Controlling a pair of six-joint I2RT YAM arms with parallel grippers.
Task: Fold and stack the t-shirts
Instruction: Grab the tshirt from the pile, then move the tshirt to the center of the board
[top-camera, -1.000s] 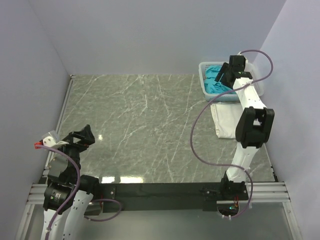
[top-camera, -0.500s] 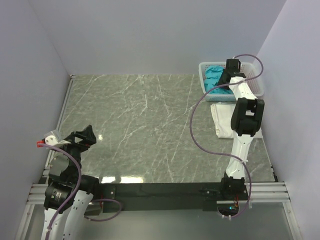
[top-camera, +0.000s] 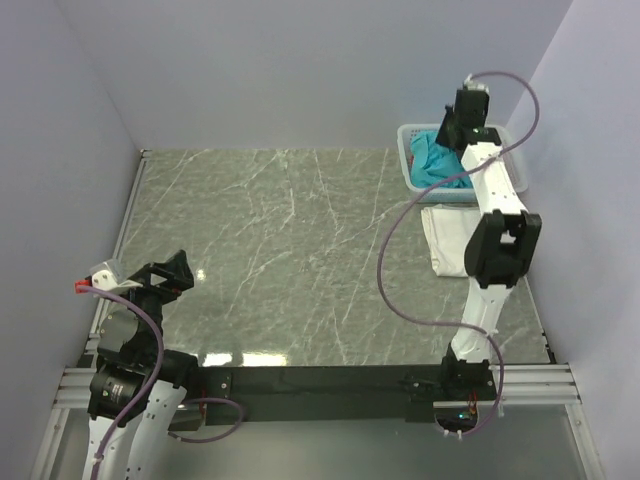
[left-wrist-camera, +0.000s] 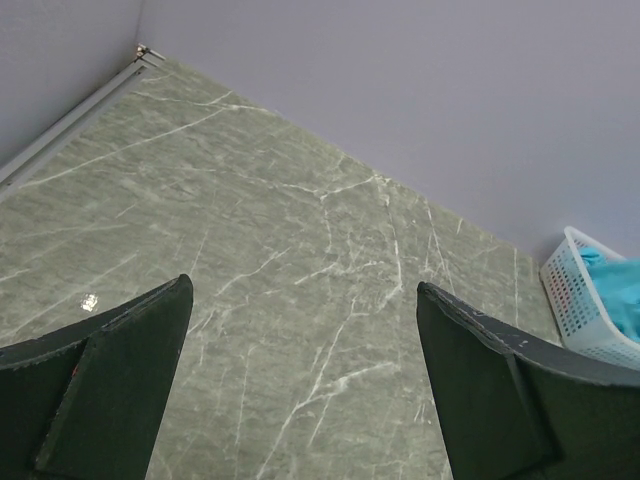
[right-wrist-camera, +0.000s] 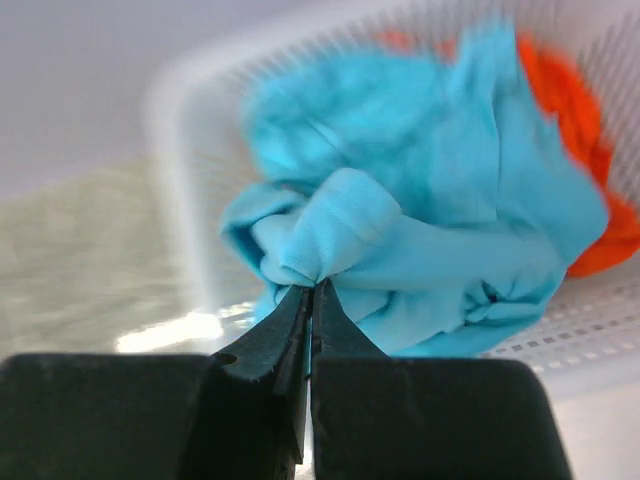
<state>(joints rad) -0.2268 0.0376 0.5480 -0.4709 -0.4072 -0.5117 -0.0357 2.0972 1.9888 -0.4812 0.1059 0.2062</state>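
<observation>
A crumpled teal t-shirt (right-wrist-camera: 420, 230) fills the white lattice basket (top-camera: 413, 168), and my right gripper (right-wrist-camera: 314, 285) is shut on a pinched fold of it, lifting the cloth above the basket. Under the teal cloth an orange t-shirt (right-wrist-camera: 570, 110) shows at the basket's far side. In the top view the teal t-shirt (top-camera: 432, 160) bunches beneath my right gripper (top-camera: 452, 128) at the back right. A white t-shirt (top-camera: 446, 238) lies flat on the table just in front of the basket. My left gripper (left-wrist-camera: 300, 320) hangs open over bare marble at the near left, holding nothing.
The grey-green marble table (top-camera: 290, 250) is bounded by lilac walls at the back and both sides. The right arm (top-camera: 500, 250) stretches over the white t-shirt, with a purple cable (top-camera: 395, 260) looping beside it. A metal rail (top-camera: 125, 225) runs along the left edge.
My right gripper dipped into the basket, shut on the teal t-shirt and rose with a fold of it. The left arm stayed still.
</observation>
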